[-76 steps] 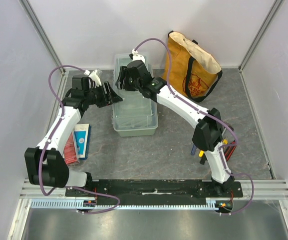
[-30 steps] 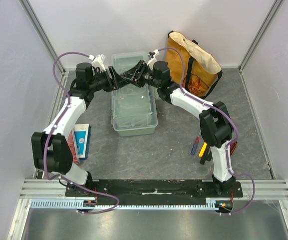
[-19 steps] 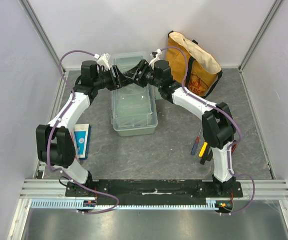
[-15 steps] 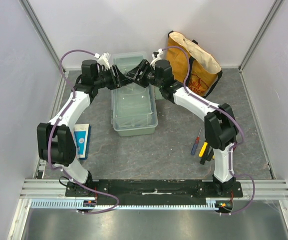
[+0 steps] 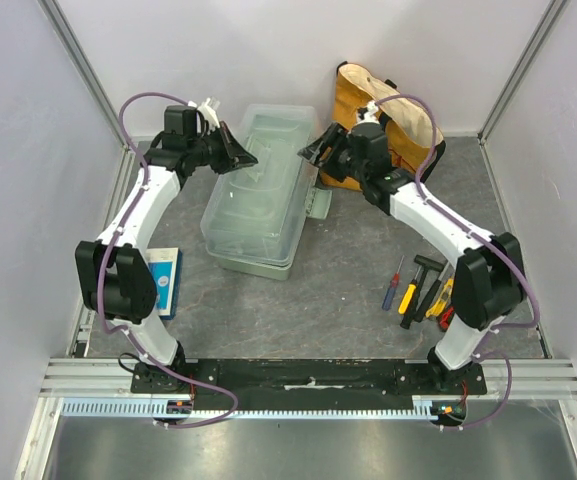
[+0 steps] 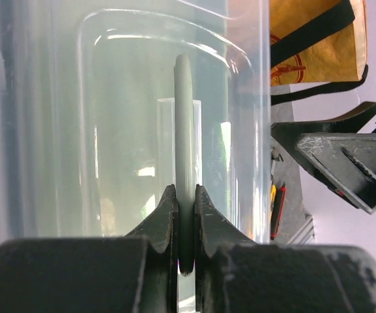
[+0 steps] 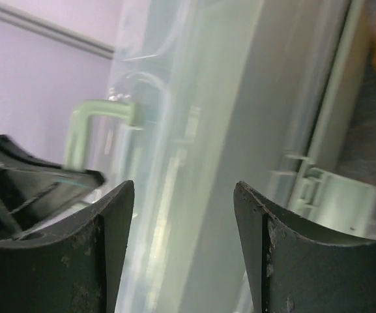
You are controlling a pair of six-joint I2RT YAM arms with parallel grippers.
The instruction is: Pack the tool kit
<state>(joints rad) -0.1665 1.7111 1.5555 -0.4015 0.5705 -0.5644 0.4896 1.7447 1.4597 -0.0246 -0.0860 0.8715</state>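
Surface: we see a grey mottled table (image 5: 328, 300), with a metal rail (image 5: 538, 372) along its near edge
Room: pale walls (image 5: 168, 50) close in three sides, with aluminium posts (image 5: 78, 55) at the back corners
Counts: two arms, a left arm (image 5: 148, 205) and a right arm (image 5: 428, 210); one toolbox (image 5: 258, 205); one tote bag (image 5: 393, 130); one blue packet (image 5: 165, 283) in plain sight; a bunch of hand tools (image 5: 423, 292) too crowded for us to number
Blue packet: lower left of the top view, flat on the table, partly behind the left arm
Left gripper (image 5: 240, 157): upper left of centre, fingers pressed together on the toolbox's handle (image 6: 183, 130); in its wrist view we see the thin pale green bar pinched between both pads
Toolbox: upper middle of the top view, pale green under a clear lid (image 5: 268, 170), lying askew with its far end toward the upper right
Latch (image 5: 318, 205): a green flap sticking out from the toolbox's right side
Right gripper (image 5: 315, 152): just right of the toolbox's far end, fingers spread wide with nothing held; we cannot tell whether they touch the box
Tote bag: upper right, mustard yellow, upright by the back wall
Hand tools: lower right, on the table beside the right arm, well apart from the toolbox; red, yellow and black handles
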